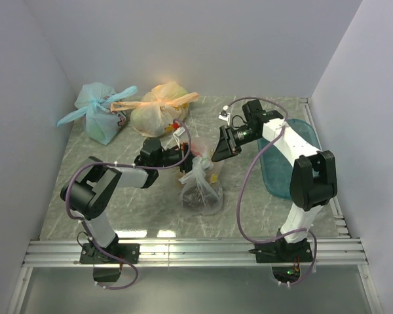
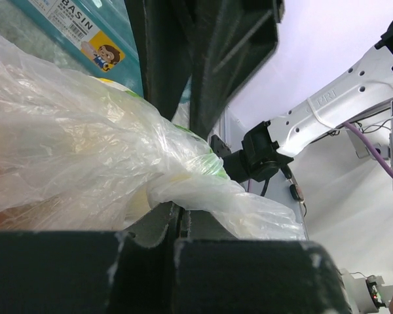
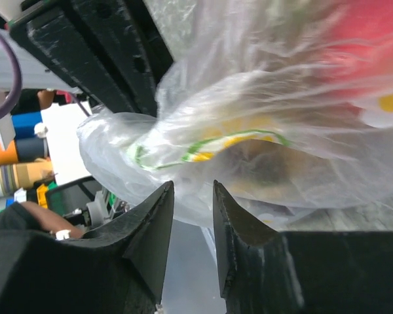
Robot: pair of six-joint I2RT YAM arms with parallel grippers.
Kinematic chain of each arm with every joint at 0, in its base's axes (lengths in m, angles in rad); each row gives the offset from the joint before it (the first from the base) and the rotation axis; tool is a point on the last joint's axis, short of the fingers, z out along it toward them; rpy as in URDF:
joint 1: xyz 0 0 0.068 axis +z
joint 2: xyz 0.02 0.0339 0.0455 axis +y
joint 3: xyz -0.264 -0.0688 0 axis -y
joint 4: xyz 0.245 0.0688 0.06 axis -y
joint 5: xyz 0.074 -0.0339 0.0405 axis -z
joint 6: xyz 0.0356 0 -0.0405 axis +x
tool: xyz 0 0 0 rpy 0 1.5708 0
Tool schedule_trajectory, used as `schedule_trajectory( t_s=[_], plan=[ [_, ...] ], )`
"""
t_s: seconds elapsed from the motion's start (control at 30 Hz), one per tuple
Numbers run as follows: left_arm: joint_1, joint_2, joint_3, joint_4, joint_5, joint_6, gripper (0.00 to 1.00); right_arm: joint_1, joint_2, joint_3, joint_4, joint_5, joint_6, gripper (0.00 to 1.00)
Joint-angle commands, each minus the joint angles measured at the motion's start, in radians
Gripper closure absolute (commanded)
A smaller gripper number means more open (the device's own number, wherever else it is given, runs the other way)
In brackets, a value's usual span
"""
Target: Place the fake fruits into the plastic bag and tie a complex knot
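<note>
On the grey marbled tabletop [image 1: 150,216] between white walls [image 1: 26,98], the plastic bag [image 1: 201,188] sits at centre with the fake fruits [image 3: 373,33] inside (one red shows through). The left gripper [image 1: 185,159], at the bag's 10 o'clock, is pinched tight on its gathered top; the right gripper [image 1: 217,154], at 1 o'clock, has fingers [image 3: 150,222] a narrow gap apart, nothing between, just beside the plastic.

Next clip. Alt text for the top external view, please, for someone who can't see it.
A filled clear plastic bag stands centre frame, with the left gripper and right gripper at its gathered top from either side. A tied light blue bag and a tied orange bag sit at the back left.
</note>
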Motion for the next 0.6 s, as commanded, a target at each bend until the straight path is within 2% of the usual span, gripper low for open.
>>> schedule_trajectory(
  t_s=[0.0, 0.43, 0.53, 0.57],
  plan=[
    [-0.007, 0.005, 0.035, 0.070, 0.031, -0.004, 1.00, 0.031, -0.032, -0.022, 0.023, -0.034, -0.004, 0.61],
    [-0.013, 0.017, 0.042, 0.096, 0.031, -0.016, 1.00, 0.070, 0.008, -0.007, 0.029, -0.043, -0.010, 0.62],
    [-0.013, 0.022, 0.044, 0.099, 0.026, -0.018, 1.00, 0.076, 0.013, 0.002, 0.011, -0.069, -0.027, 0.69],
    [-0.013, 0.022, 0.047, 0.102, 0.028, -0.016, 0.99, 0.077, 0.013, 0.002, 0.010, -0.070, -0.030, 0.81]
  ],
)
